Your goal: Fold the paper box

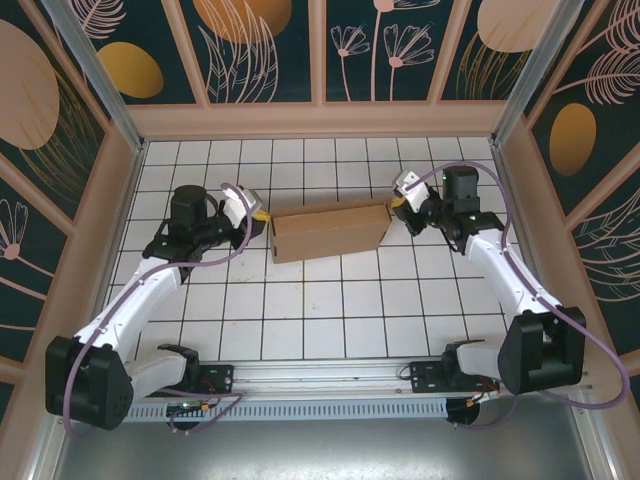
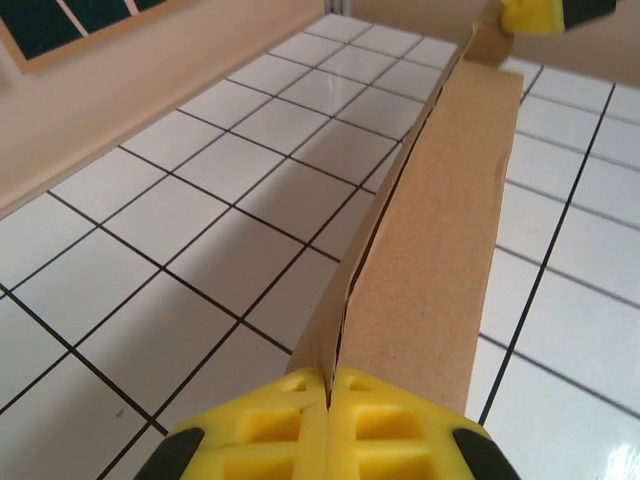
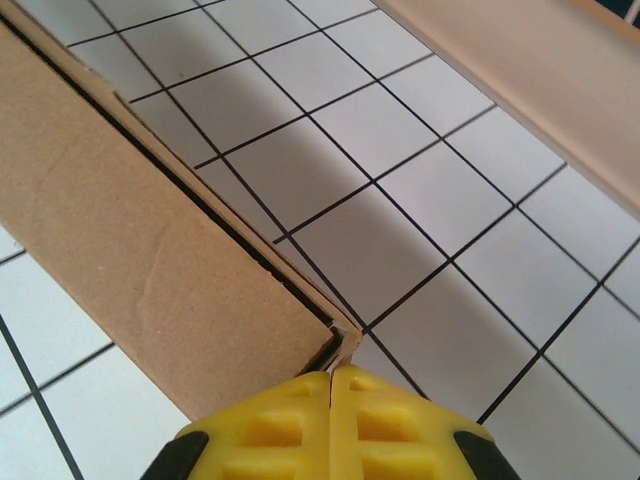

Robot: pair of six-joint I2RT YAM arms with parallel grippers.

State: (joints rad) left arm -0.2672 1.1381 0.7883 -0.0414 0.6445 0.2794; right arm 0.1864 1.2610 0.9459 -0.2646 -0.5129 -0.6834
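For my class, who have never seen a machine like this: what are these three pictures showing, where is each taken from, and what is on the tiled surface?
The machine is two robot arms bolted side by side at the near edge of a white tiled table. Each arm ends in a two-finger claw with yellow pads.

The wide picture comes from a fixed camera above and behind the arms. It shows the left claw and the right claw at opposite ends of a brown cardboard box, the one loose thing on the table.

The other two pictures come from small cameras on the wrists, looking along the fingers. In the left wrist view the left claw is shut on a thin edge of the box. In the right wrist view the right claw is shut at a corner of the box, where the cardboard edges meet.
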